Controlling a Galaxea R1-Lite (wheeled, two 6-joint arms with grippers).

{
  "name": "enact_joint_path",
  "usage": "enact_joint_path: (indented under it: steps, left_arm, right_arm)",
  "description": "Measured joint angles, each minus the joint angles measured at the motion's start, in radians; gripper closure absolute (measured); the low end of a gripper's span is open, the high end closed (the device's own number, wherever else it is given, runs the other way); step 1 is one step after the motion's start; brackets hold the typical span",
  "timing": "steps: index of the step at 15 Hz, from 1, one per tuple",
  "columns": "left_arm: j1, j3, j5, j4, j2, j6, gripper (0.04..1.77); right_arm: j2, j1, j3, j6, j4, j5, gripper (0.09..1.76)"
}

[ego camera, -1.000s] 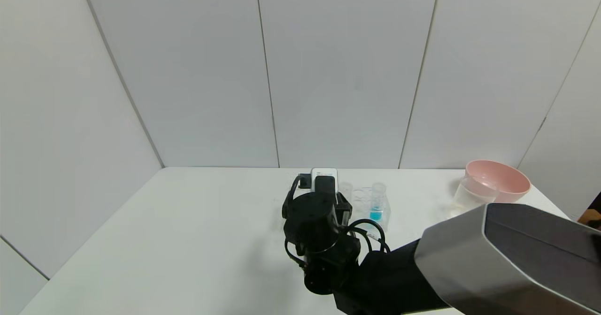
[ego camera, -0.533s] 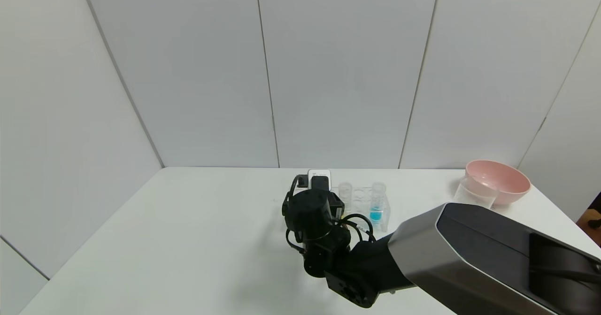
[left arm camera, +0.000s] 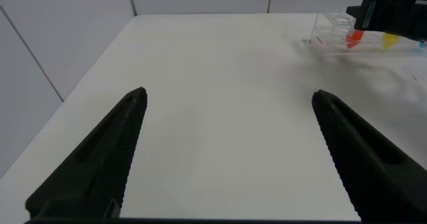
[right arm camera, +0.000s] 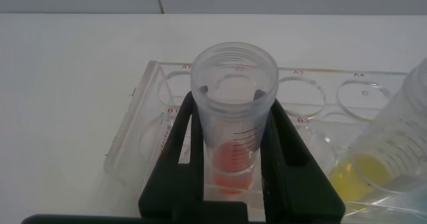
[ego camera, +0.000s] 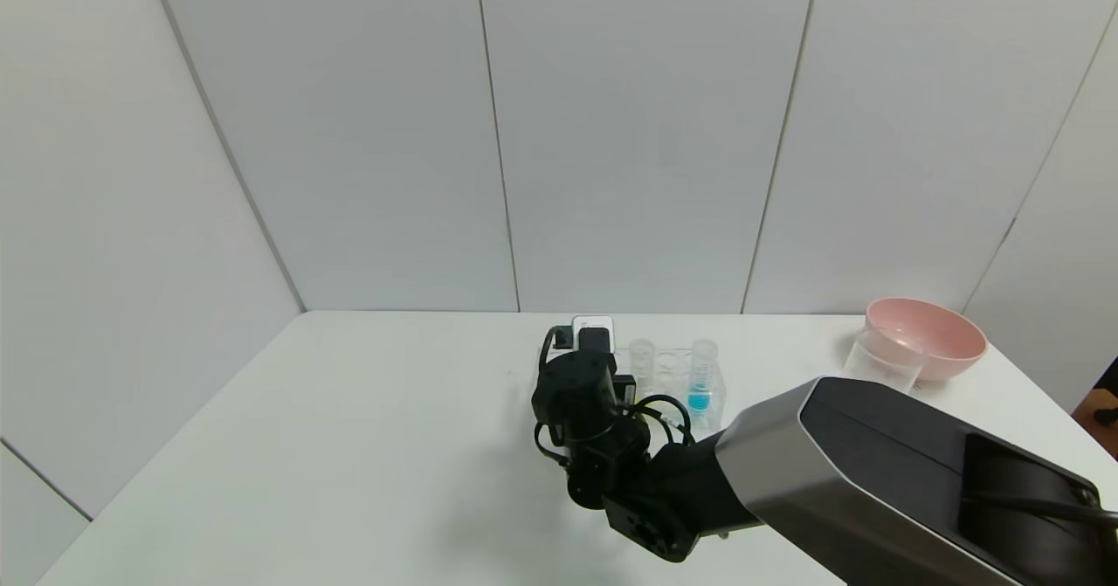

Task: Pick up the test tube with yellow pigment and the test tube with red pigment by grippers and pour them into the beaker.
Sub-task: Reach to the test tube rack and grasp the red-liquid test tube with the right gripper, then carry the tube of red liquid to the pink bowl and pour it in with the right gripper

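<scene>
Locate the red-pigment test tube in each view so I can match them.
Head view: not visible; the right arm hides that end of the clear tube rack.
Left wrist view: far off, the test tube with red pigment shows as an orange-red spot in the rack, under the right gripper.
Right wrist view: centre, tube between the black fingers.
Shared landmark: the rack.

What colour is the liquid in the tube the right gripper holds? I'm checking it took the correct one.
Orange-red, seen best in the right wrist view: tube between the right gripper fingers.

White table (ego camera: 349, 411), seemingly panelled walls (ego camera: 611, 132)
</scene>
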Motion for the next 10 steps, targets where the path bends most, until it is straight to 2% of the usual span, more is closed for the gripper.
enact_joint_path:
  steps: [4, 10]
  left_arm:
    - [0.0, 0.0, 0.0, 0.0, 0.0, 0.0, 0.05]
    - [0.0, 0.0, 0.0, 0.0, 0.0, 0.0, 0.05]
  right_arm:
    - [-0.009, -0.001, -0.001, -0.006, 0.0, 0.0, 1.31]
    - [-0.082, 0.001, -0.005, -0.085, -0.004, 0.002, 1.31]
